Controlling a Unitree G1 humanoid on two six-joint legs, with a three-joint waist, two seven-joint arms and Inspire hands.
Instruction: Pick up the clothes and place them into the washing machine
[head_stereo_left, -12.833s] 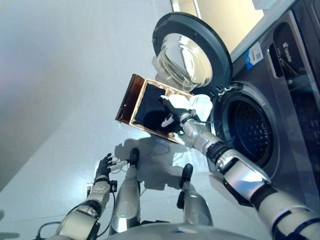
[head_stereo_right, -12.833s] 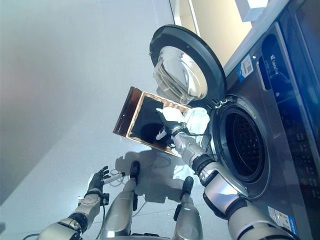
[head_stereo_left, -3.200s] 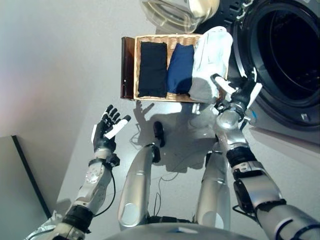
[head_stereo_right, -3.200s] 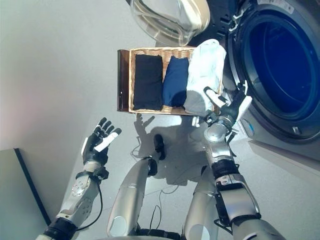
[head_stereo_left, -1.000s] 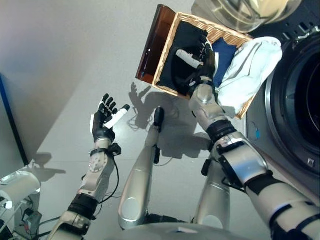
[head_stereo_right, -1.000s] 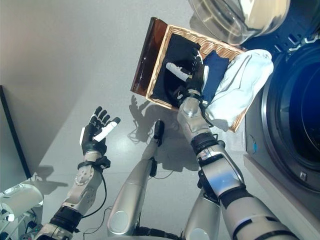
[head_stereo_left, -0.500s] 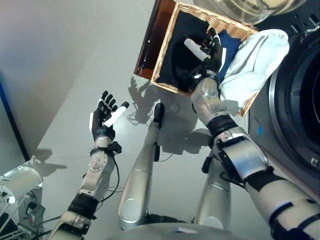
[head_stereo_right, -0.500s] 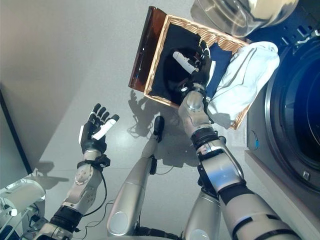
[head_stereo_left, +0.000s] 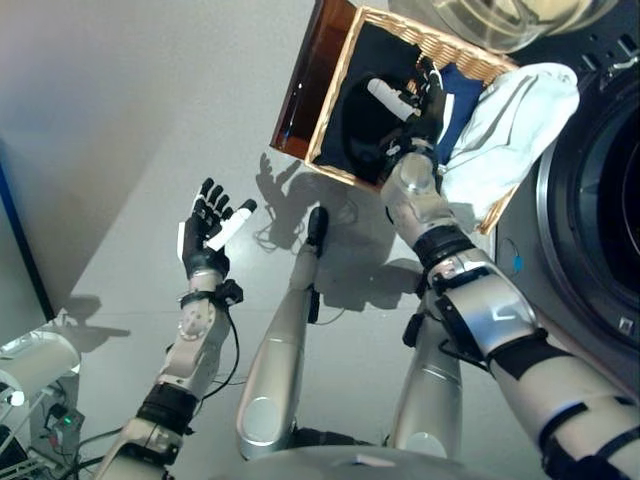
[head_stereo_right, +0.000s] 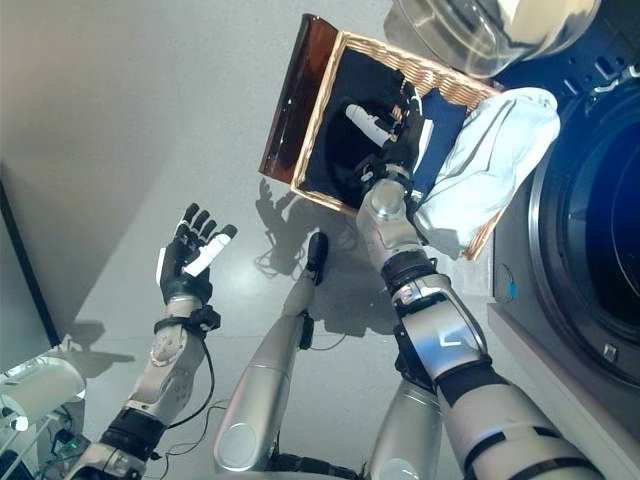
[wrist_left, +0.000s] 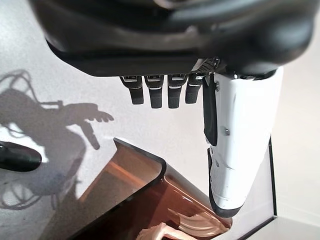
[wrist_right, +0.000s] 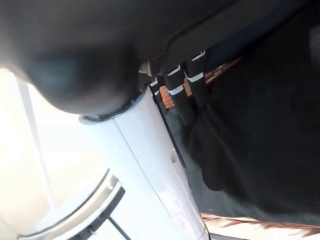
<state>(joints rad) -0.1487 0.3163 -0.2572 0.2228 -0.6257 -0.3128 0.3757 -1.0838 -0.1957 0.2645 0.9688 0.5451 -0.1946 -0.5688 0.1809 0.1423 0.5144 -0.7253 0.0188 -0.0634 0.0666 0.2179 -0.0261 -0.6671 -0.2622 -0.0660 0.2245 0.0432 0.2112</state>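
A wicker basket (head_stereo_left: 340, 75) on a brown wooden stand holds a folded black garment (head_stereo_left: 360, 125), a blue garment (head_stereo_left: 465, 85) and a white garment (head_stereo_left: 515, 105) that drapes over its rim towards the machine. My right hand (head_stereo_left: 415, 95) is open over the black garment. In the right wrist view its straight fingers (wrist_right: 187, 102) reach down to the black cloth (wrist_right: 260, 125) without curling round it. My left hand (head_stereo_left: 205, 240) is open and empty, held up over the bare floor well left of the basket.
The washing machine's dark drum opening (head_stereo_left: 605, 200) is at the right, with its glass door (head_stereo_left: 500, 15) swung open above the basket. The brown stand under the basket sticks out on its left. A silver device (head_stereo_left: 30, 365) sits at the lower left.
My right hand has gone from beside the white garment to over the black one, and has barely moved in the last half second. The camera has turned. The left hand stays raised.
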